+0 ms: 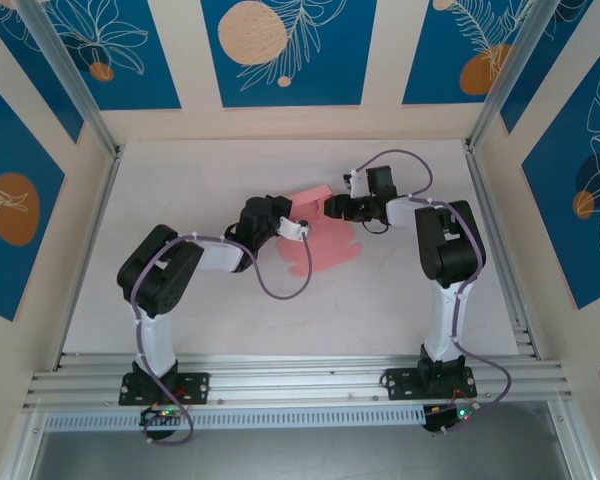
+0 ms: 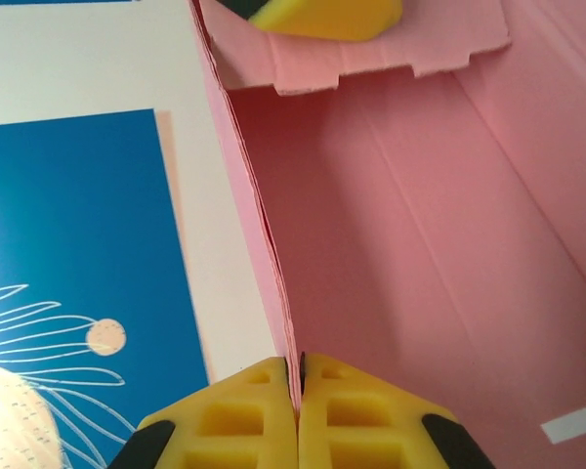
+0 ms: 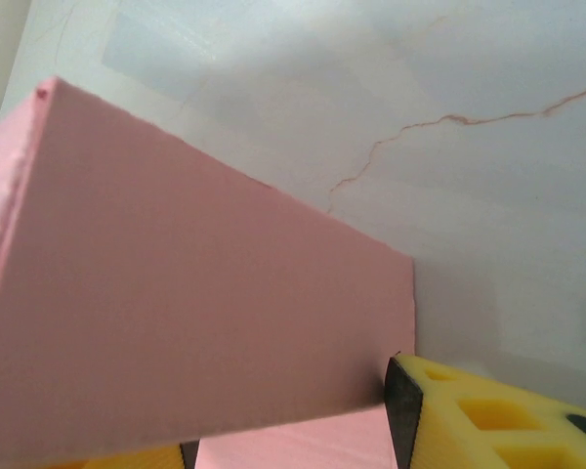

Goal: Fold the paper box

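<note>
Room: cream walls carrying blue panels (image 1: 280, 50) with white leaf drawings and peach discs are enclosing the cell.
Surface: a white tabletop (image 1: 180, 190) is lying beneath both arms; a thin brown crack (image 3: 449, 122) is running beyond the right fingers.
Box: the pink thin-card paper box (image 1: 325, 245) is sitting half-folded between the two grippers, one wall standing upright and a tabbed flap bending inward.
Left gripper (image 2: 298, 410): yellow pads are pressing together, pinching the upright wall's edge.
Right gripper (image 1: 332, 206): its fingers (image 3: 488, 415) are straddling a pink panel; whether they are clamping it, I cannot tell.
</note>
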Robot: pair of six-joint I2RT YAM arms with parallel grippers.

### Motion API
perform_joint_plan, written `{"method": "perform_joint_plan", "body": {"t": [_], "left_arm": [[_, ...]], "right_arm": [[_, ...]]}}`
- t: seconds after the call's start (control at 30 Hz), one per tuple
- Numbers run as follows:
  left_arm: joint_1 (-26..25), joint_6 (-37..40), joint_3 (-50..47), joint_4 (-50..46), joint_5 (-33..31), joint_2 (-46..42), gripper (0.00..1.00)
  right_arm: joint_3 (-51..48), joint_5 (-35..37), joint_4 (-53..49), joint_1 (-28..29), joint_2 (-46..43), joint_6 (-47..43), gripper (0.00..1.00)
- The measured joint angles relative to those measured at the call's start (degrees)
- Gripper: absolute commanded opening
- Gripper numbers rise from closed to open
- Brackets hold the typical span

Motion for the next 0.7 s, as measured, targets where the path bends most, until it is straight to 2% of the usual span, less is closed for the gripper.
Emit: {"method": "perform_joint_plan", "body": {"t": [0.2,0.4,0.57,0.7], "left_arm": [[0.31,-2.03,1.33,-5.40,1.64,-1.44,0.03],[0.42,-2.29,1.55,-6.03,1.62,-1.53,0.03],[0.68,-3.63,1.62,-6.10,1.44,-1.55,0.05],[0.87,-5.49,1.90,-6.84,1.36,-1.68,0.07]], "right_arm": [[0.13,0.42,0.00,0.15,0.00,0.42,0.53],[0.48,1.09,0.50,0.50,0.00,0.87,0.52],[0.48,3.41,2.10,1.31,0.00,0.74,0.39],[0.48,6.16,2.99,2.10,0.00,0.81,0.36]]}}
